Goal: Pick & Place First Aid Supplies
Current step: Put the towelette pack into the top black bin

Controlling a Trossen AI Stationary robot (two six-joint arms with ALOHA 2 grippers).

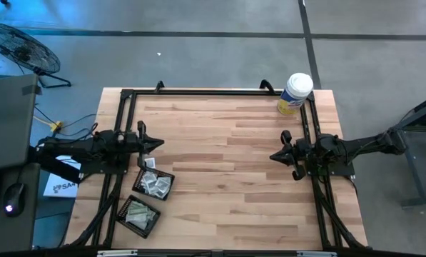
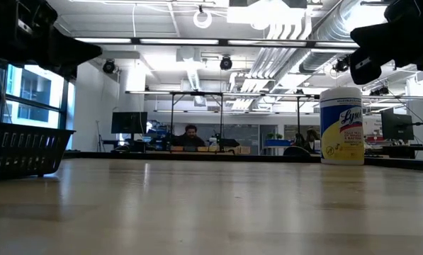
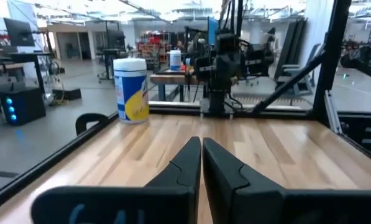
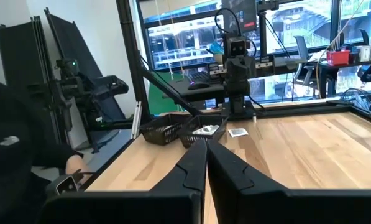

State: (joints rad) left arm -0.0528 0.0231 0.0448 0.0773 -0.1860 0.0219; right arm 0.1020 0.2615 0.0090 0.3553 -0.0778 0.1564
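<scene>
The first aid supplies lie at the table's left side. White-grey packets (image 1: pixel 155 185) fill one black mesh tray (image 1: pixel 143 175), and pale green ones (image 1: pixel 136 212) fill the tray (image 1: pixel 150 223) nearer the near edge. One loose white packet (image 1: pixel 150 163) lies flat on the wood beside the trays, also seen in the right wrist view (image 4: pixel 238 132). My left gripper (image 1: pixel 158 143) hovers shut just beyond that packet, above the table. My right gripper (image 1: pixel 275 155) is shut too, hovering at the table's right side and pointing toward the trays (image 4: pixel 197 130).
A large white canister with a yellow label (image 1: pixel 295 93) stands at the far right corner (image 2: pixel 341 126). A black frame (image 1: pixel 198 91) runs along the table's edges. Bare wood (image 1: pixel 220 164) stretches between the two grippers. A person's dark sleeve (image 4: pixel 11 168) shows beyond the table.
</scene>
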